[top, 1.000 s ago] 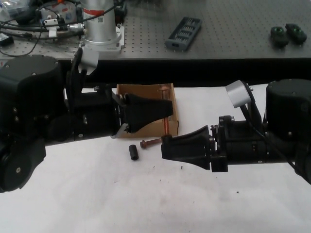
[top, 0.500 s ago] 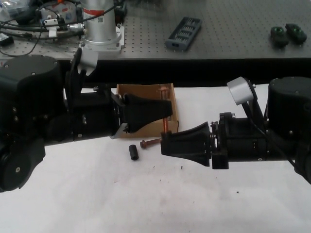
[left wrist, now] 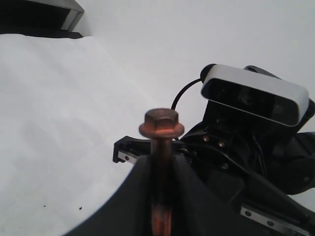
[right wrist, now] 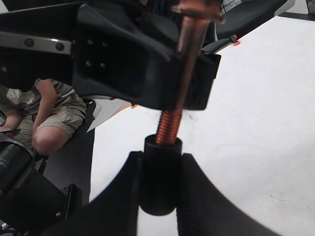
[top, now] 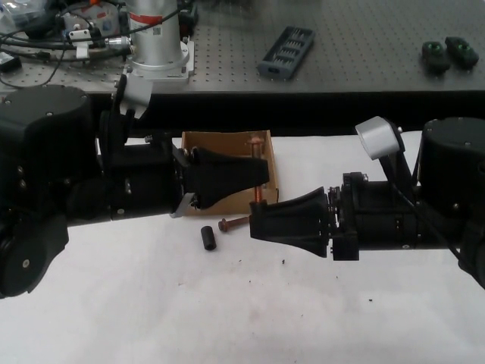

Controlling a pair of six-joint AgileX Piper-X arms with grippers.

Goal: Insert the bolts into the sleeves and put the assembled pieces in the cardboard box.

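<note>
The left pincer (top: 261, 173) is clenched on an upright copper flanged bolt (left wrist: 161, 129); its threaded tip meets the top of the black cylindrical sleeve (right wrist: 160, 172) gripped by the right pincer (top: 258, 220); behind stands the open brown cardboard box (top: 220, 141) on the white bench (top: 227, 303), its contents hidden by the left pincer; a second black sleeve (top: 208, 238) and a loose copper bolt (top: 233, 224) lie just before it.

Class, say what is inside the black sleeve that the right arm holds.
The copper bolt enters the sleeve at its top; its tip is hidden by the sleeve wall.

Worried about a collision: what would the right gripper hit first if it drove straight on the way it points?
Likely the left gripper, shut on the bolt directly ahead, though depth is unclear.
</note>
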